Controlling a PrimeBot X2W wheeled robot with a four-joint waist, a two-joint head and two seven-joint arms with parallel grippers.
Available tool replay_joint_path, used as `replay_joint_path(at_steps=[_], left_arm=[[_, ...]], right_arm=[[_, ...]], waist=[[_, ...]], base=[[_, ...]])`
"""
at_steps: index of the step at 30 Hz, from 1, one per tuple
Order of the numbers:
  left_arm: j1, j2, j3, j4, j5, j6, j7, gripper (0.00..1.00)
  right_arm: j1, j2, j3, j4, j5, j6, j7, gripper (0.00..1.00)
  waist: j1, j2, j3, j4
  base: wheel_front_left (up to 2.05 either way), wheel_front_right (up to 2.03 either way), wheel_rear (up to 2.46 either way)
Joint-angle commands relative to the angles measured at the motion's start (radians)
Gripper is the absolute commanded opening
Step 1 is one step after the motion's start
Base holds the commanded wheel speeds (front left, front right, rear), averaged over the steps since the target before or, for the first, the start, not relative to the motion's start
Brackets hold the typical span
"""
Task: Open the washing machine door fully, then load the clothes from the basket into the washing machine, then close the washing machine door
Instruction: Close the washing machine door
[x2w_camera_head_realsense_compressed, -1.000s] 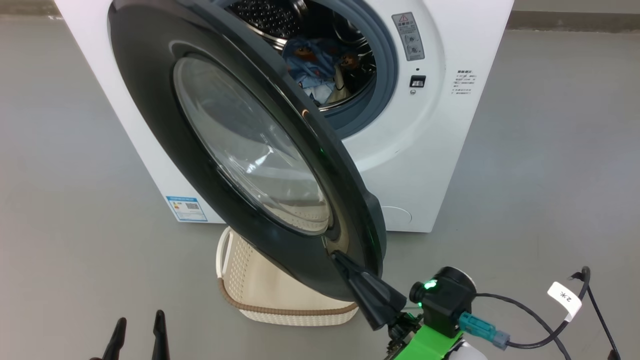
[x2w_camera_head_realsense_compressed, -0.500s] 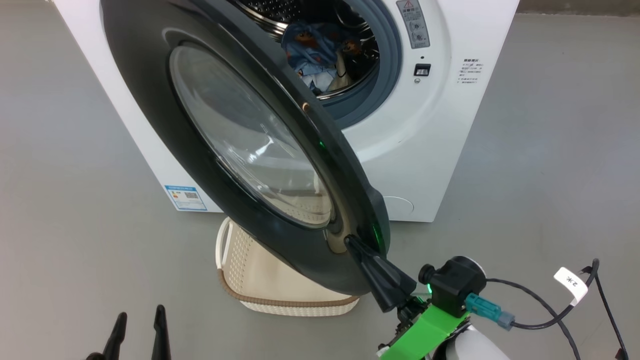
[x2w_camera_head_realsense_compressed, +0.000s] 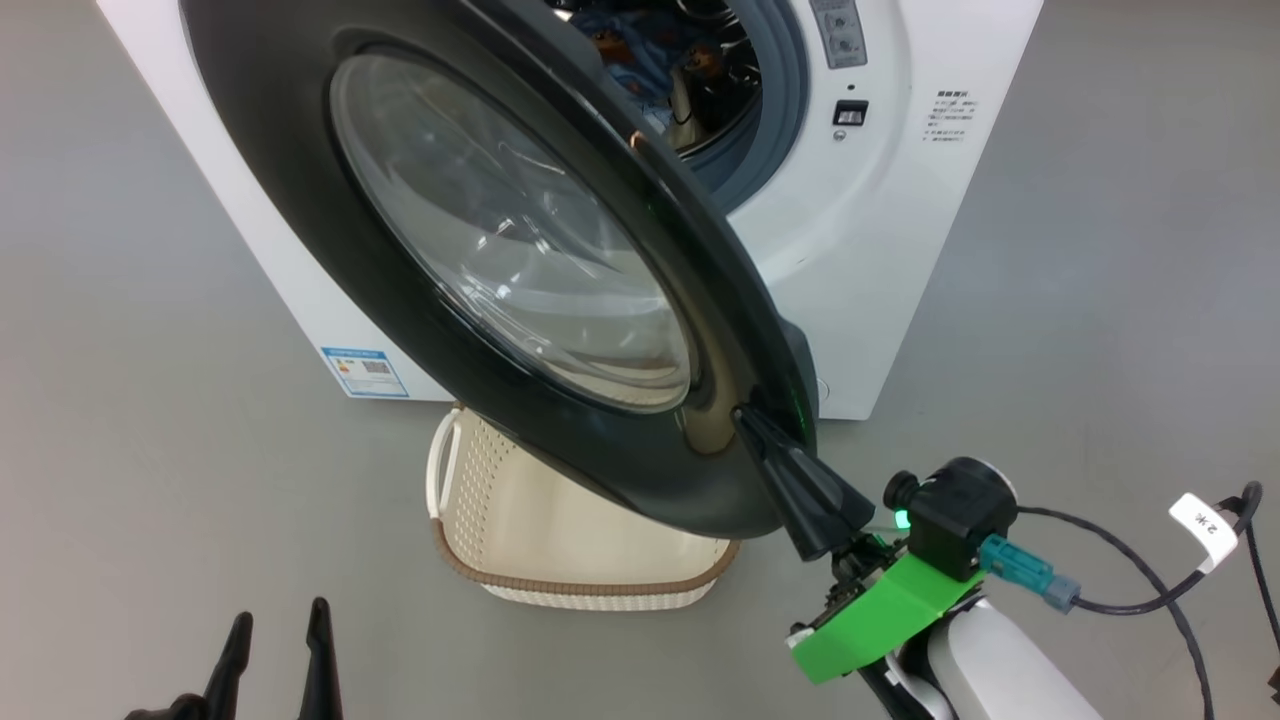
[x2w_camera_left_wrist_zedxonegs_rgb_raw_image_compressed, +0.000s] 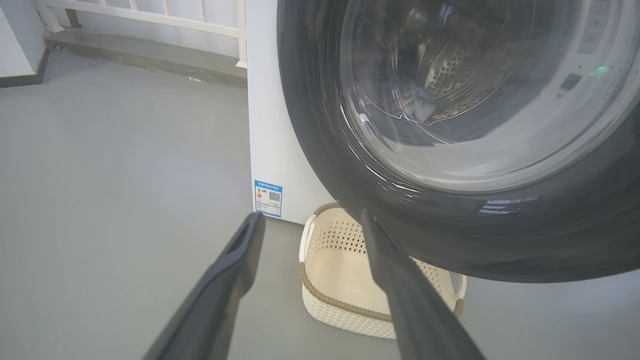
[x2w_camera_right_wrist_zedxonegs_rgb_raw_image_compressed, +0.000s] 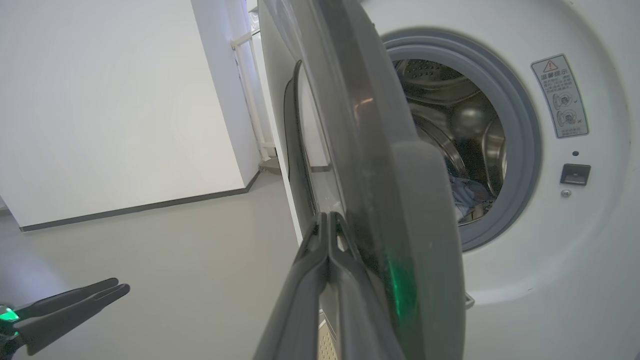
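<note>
Door (x2w_camera_head_realsense_compressed: 500, 230) swung nearer shut, free edge toward robot, closed right gripper (x2w_camera_head_realsense_compressed: 745, 418) touching (left gripper (x2w_camera_head_realsense_compressed: 280, 615) open)

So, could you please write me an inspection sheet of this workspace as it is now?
Surface: bare grey floor.
Job's things: washing machine door partly open; clothes inside the washing machine; basket under the door, no clothes seen inside.
Clutter: nothing seen.
Hands: left hand open, holding nothing; right hand shut, tips against the door's outer face.
Cables: tagged cable loose by the right arm.
Surroundings: white wall, white railing.
</note>
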Motion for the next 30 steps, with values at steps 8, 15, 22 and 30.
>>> replay_joint_path(at_steps=[8,15,22,30], left_arm=[[-0.066,0.006,0.032,-0.033,0.01,-0.004,-0.007,1.0],[-0.089,0.006,0.027,-0.038,0.011,-0.005,-0.007,1.0],[-0.109,0.006,0.025,-0.041,0.01,-0.005,-0.007,1.0],[-0.138,0.006,0.009,-0.044,0.008,-0.005,-0.007,1.0]], right_arm=[[-0.086,-0.016,-0.013,-0.022,-0.01,0.001,-0.005,0.0],[-0.143,-0.035,-0.04,-0.03,-0.019,0.001,-0.005,0.0],[-0.196,-0.067,-0.06,-0.034,-0.023,0.001,-0.005,0.0],[-0.255,-0.095,-0.096,-0.015,-0.025,0.001,-0.005,0.0]], waist=[[0.0,0.0,0.048,0.004],[0.0,0.0,0.091,0.014],[0.0,0.0,0.133,0.023],[0.0,0.0,0.181,0.044]], base=[[0.0,0.0,0.0],[0.0,0.0,0.0],[0.0,0.0,0.0],[0.0,0.0,0.0]])
